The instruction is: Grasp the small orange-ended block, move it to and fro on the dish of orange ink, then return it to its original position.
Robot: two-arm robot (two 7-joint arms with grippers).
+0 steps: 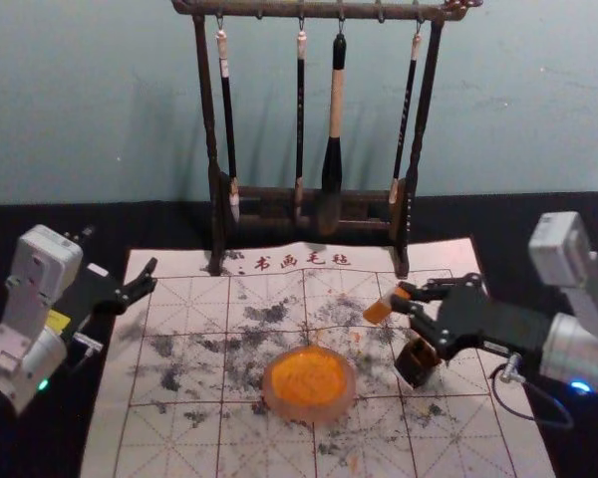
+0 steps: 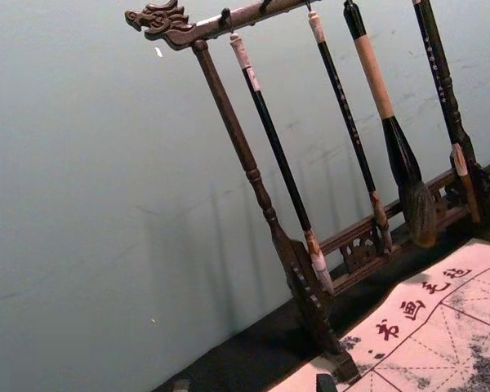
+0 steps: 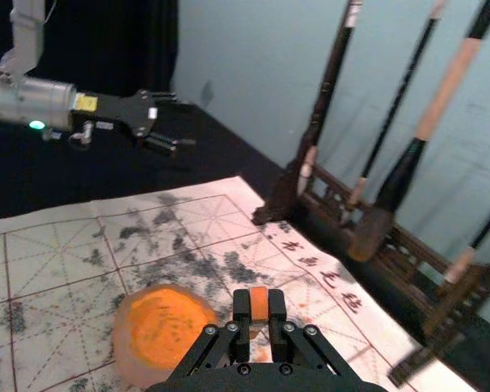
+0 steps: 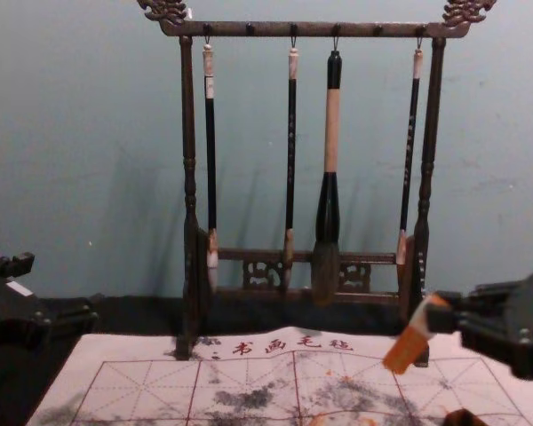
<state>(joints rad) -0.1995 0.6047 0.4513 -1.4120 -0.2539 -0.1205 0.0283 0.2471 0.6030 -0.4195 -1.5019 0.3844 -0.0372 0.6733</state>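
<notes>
Head view looks down, chest view lower; both face rack (image 4: 315,29).

Orange block (image 4: 412,344) partly behind fingers (image 4: 441,318)

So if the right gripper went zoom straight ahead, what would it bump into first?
Probably the brush rack's left foot, across the mat. The right gripper points that way with the block; the dish lies off to the side. It shouldn't touch the mat first: it's raised and points nearly level.
</notes>
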